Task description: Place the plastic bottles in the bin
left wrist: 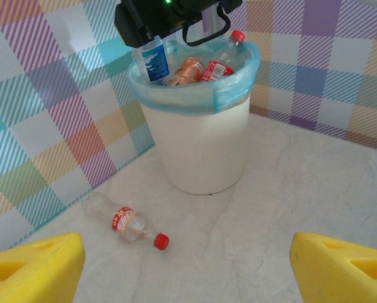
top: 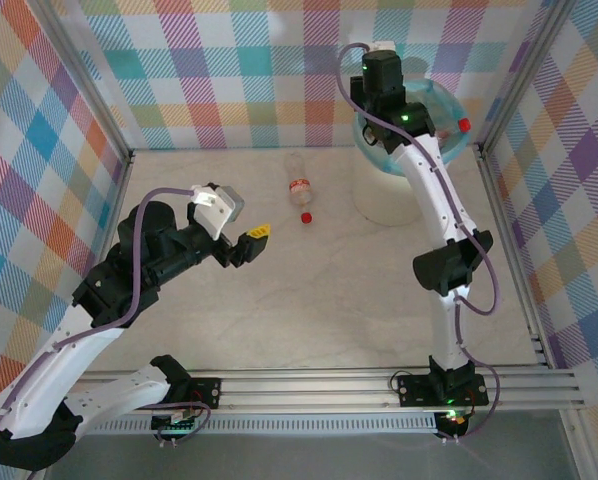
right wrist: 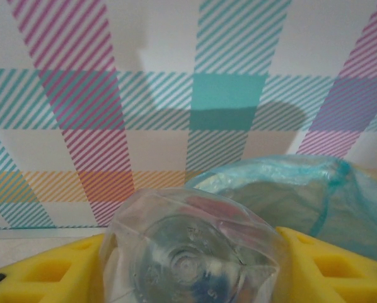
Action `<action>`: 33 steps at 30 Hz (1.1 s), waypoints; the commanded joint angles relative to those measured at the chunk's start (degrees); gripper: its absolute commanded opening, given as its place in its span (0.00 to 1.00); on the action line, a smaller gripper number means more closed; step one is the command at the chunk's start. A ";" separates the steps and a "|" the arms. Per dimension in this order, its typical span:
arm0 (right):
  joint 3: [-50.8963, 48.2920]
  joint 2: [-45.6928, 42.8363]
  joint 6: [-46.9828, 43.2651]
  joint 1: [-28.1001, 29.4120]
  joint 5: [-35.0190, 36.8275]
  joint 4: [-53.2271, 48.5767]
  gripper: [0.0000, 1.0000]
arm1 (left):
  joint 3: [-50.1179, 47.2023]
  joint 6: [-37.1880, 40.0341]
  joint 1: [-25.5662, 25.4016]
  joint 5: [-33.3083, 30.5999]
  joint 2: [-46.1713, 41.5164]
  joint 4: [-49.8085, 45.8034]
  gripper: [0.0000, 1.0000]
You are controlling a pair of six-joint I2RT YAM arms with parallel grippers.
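One plastic bottle (top: 298,186) lies on its side on the desk (top: 279,320), near the bin (left wrist: 201,145) but not touching it, with its red cap (left wrist: 161,241) toward the arms. Several bottles (left wrist: 195,69) sit inside the bin's teal liner.

Right tool (right wrist: 188,271) hangs over the bin mouth, clenched on a clear bottle (right wrist: 195,246) seen end-on. Left tool (left wrist: 188,268) is released, fingers spread wide, aimed at the lying bottle and well short of it.

Assessment: the lying bottle looks empty, so light, thin-walled and smooth. It will likely roll if nudged and dent under pressure. Recommended hold: across the labelled mid-body, fingers square to its long axis, with a moderate squeeze.
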 commanded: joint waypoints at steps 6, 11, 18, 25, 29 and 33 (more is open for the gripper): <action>-8.03 1.16 9.78 -4.95 -8.78 -2.51 0.53 | -0.75 -0.47 -0.74 -0.34 -0.25 0.46 0.85; -8.61 4.60 10.78 -6.44 -10.93 -5.11 0.54 | -0.75 -0.89 -0.75 -0.55 -0.28 -0.07 0.85; -8.18 7.68 12.96 -7.71 -12.28 -8.39 0.58 | -0.58 -1.00 -0.75 -0.70 0.12 -0.55 0.85; -5.13 8.08 14.03 -8.70 -11.78 -10.35 0.64 | -0.11 -1.00 -0.75 -0.54 1.40 -0.42 0.85; -2.70 6.84 15.20 -8.86 -12.35 -12.38 0.71 | 0.30 -1.26 -0.69 -0.18 1.70 -0.59 0.85; -2.78 3.84 15.96 -8.92 -8.08 -12.04 0.86 | 0.54 -1.08 -0.75 -0.26 1.69 -0.51 0.85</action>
